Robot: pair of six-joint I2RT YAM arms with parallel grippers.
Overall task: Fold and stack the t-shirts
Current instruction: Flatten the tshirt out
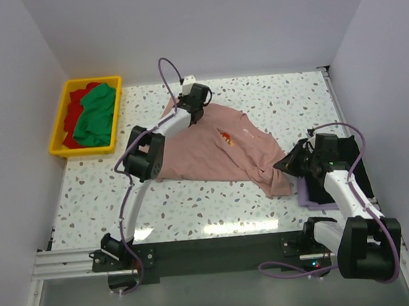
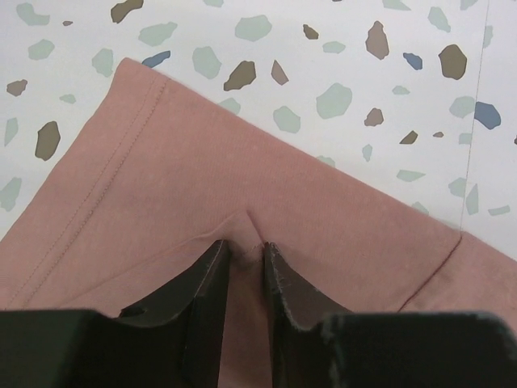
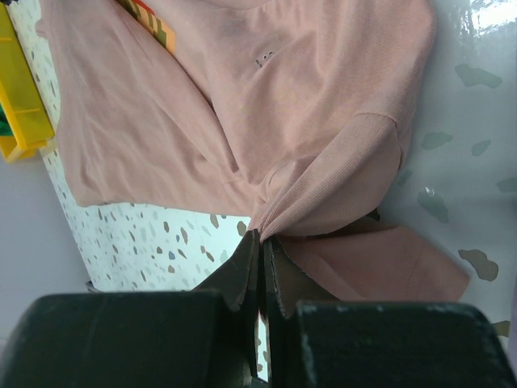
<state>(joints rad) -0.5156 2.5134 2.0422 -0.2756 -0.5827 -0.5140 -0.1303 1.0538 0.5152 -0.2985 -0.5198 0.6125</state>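
Note:
The dusty-pink t-shirt (image 1: 211,149) lies crumpled across the middle of the table, its small print (image 1: 225,137) facing up. My left gripper (image 1: 189,118) is at its far left corner, closing on a pinch of the pink cloth (image 2: 245,234) near a hemmed edge. My right gripper (image 1: 284,164) is shut on a bunched fold of the same shirt (image 3: 339,182) at its near right end, holding it slightly up. A green shirt (image 1: 95,114) and a red one (image 1: 78,101) lie in the yellow bin. A lavender shirt (image 1: 314,195) and a black one (image 1: 363,175) lie under my right arm.
The yellow bin (image 1: 59,126) stands at the far left of the speckled table (image 1: 216,202). White walls close in the back and sides. A metal rail (image 1: 199,252) runs along the near edge.

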